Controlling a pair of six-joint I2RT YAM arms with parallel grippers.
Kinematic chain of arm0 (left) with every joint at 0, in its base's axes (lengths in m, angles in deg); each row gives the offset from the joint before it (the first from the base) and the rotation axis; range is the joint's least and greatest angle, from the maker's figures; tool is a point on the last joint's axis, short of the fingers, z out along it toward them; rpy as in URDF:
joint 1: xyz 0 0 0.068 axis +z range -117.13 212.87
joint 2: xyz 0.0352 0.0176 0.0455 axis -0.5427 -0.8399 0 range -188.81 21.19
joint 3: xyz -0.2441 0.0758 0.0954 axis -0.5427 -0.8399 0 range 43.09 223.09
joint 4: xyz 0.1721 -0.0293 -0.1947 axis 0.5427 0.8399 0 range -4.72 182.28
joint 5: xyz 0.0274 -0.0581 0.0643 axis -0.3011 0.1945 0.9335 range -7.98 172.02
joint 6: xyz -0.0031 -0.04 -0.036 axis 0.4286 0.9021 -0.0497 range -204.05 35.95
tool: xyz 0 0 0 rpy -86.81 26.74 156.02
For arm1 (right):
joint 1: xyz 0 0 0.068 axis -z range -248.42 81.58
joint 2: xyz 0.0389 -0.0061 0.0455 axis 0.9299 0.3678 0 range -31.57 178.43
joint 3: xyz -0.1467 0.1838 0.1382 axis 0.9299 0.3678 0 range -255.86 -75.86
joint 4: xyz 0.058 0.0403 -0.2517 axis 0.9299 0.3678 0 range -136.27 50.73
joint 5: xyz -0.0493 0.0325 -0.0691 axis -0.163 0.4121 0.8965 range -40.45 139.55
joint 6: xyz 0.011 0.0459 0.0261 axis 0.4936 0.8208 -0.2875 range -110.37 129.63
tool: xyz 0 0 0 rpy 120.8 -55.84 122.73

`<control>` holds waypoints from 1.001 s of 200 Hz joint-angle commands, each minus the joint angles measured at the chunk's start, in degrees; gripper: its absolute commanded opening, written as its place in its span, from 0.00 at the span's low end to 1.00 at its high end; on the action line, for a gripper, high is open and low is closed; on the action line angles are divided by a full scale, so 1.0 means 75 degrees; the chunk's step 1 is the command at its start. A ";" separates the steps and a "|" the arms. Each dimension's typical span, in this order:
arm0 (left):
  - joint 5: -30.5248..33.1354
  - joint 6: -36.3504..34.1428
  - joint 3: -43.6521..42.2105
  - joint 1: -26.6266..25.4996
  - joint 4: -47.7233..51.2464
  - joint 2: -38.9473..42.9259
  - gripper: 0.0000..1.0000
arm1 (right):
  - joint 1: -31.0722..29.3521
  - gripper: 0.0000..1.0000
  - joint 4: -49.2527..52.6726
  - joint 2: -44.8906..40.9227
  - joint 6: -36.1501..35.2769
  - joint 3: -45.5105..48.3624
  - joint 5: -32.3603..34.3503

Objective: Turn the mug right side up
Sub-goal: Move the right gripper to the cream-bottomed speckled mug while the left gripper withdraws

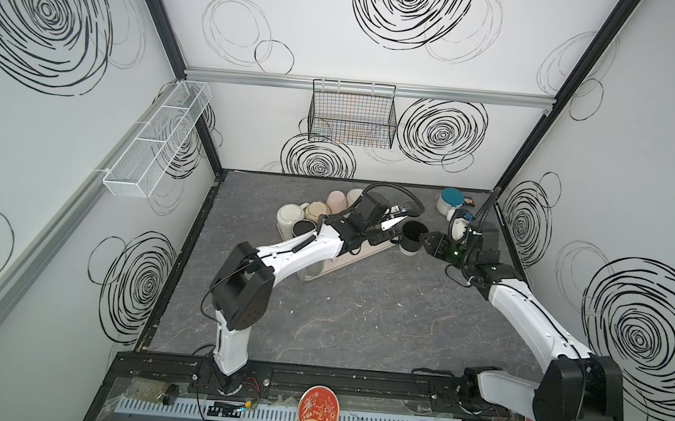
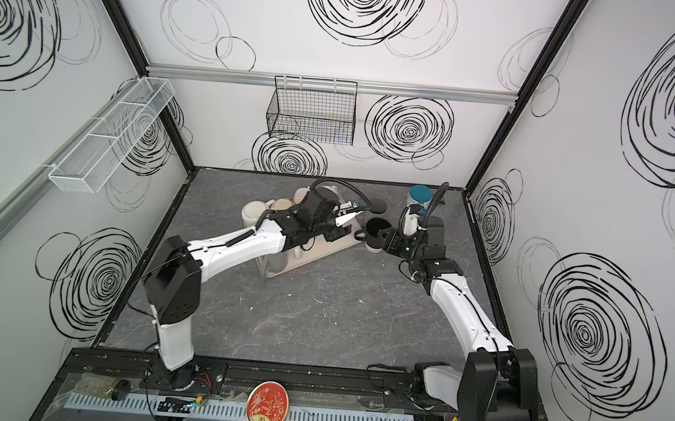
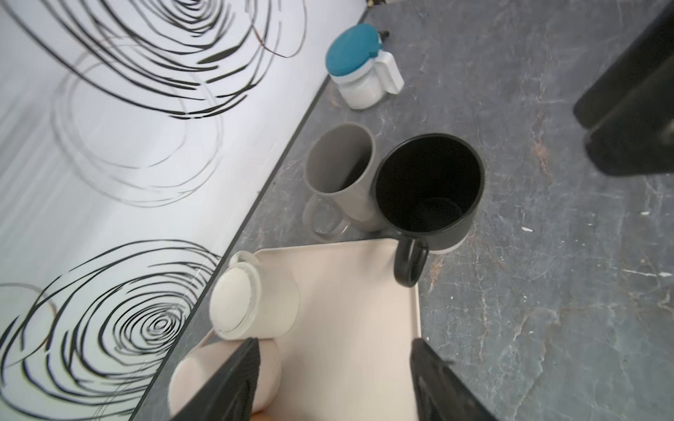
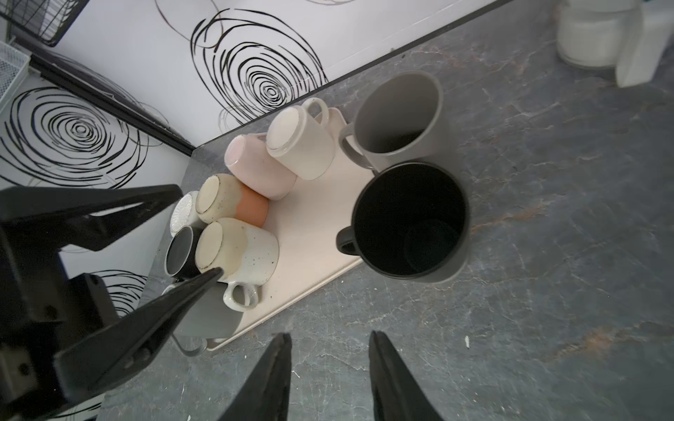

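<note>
A black mug [image 1: 413, 237] [image 2: 377, 234] stands upright with its mouth up on the grey table, just off the corner of the cream tray [image 3: 346, 291]. In the left wrist view the black mug [image 3: 430, 186] has its handle over the tray's edge and touches a grey upright mug [image 3: 339, 160]. My left gripper [image 3: 335, 342] [image 1: 388, 230] is open above the tray, a short way back from the black mug, and holds nothing. My right gripper [image 4: 330, 335] [image 1: 427, 241] is open over bare table on the black mug's [image 4: 412, 218] other side.
Several upside-down mugs [image 4: 302, 142] crowd the far part of the tray [image 4: 313, 233]. A white jar with a teal lid [image 1: 452, 200] [image 3: 355, 54] stands near the back wall. A black wire basket [image 1: 352, 113] hangs on that wall.
</note>
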 commanded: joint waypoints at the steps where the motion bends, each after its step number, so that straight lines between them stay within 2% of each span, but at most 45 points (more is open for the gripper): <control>1: -0.0010 0.0814 -0.1080 0.0274 -0.0864 0.0797 0.69 | -0.0579 0.40 0.0180 0.0376 -0.0133 -0.0413 0.0495; 24: 0.0183 0.1278 -0.2287 0.0539 -0.1246 0.1886 0.69 | -0.1323 0.40 0.0259 0.0897 -0.0163 -0.0753 0.0836; 55: 0.0553 0.1783 -0.3489 0.0848 -0.1098 0.3323 0.69 | -0.2278 0.41 0.0250 0.1677 -0.0163 -0.1236 0.1289; 82: 0.0731 0.2271 -0.4412 0.1188 -0.0971 0.4468 0.70 | -0.3056 0.50 0.0582 0.2617 -0.0394 -0.2004 0.1691; 106: 0.0797 0.2789 -0.5182 0.1576 -0.0895 0.5293 0.72 | -0.3571 0.53 0.1194 0.3663 -0.0618 -0.3009 0.1866; 158: 0.0514 0.3540 -0.6370 0.2453 -0.0729 0.6549 0.72 | -0.4245 0.64 0.3021 0.5786 -0.1013 -0.5465 0.1984; 200: 0.0204 0.4015 -0.6898 0.2606 -0.0865 0.6911 0.73 | -0.4555 0.64 0.3369 0.6531 -0.0983 -0.6100 0.2395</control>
